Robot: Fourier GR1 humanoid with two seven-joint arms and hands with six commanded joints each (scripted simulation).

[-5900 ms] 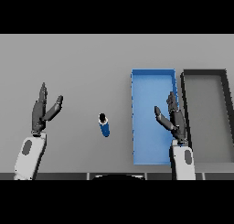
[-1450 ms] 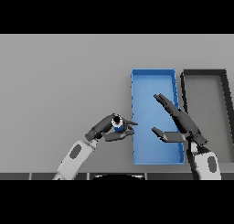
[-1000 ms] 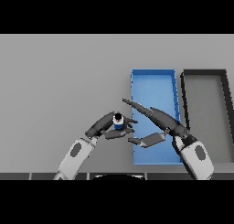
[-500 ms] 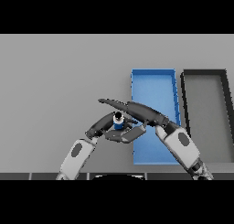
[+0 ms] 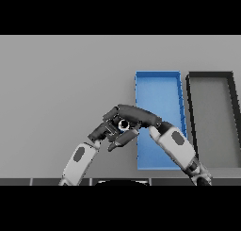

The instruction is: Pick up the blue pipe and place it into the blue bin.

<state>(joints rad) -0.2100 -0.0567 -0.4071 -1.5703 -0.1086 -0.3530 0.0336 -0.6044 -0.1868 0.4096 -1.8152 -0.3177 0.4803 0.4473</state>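
I have both hands meeting over the grey bench [image 5: 61, 84], just left of the blue bin [image 5: 159, 91]. The left hand [image 5: 104, 130] comes up from the lower left on its white forearm, and the right hand [image 5: 134, 114] reaches across from the lower right, its forearm lying over the bin's near half. Between them I can make out only a small part of the blue pipe [image 5: 123, 125]: a dark round opening with a pale ring about it, nearly buried under dark fingers.

The right hand's fingers [image 5: 117, 113] arch over the top of the pipe and its thumb [image 5: 123, 138] curls in from below, so I read that hand as closed round the pipe. The left hand's fingers press in against the pipe from the left side, bent toward it; I read them as wrapped on it too, though where exactly they touch is hidden by the right hand.

The pipe sits outside the bin, close beside its left wall. I cannot tell whether it rests on the bench or is lifted off it. A dark grey bin [image 5: 209, 107] stands just right of the blue one, side by side with it.
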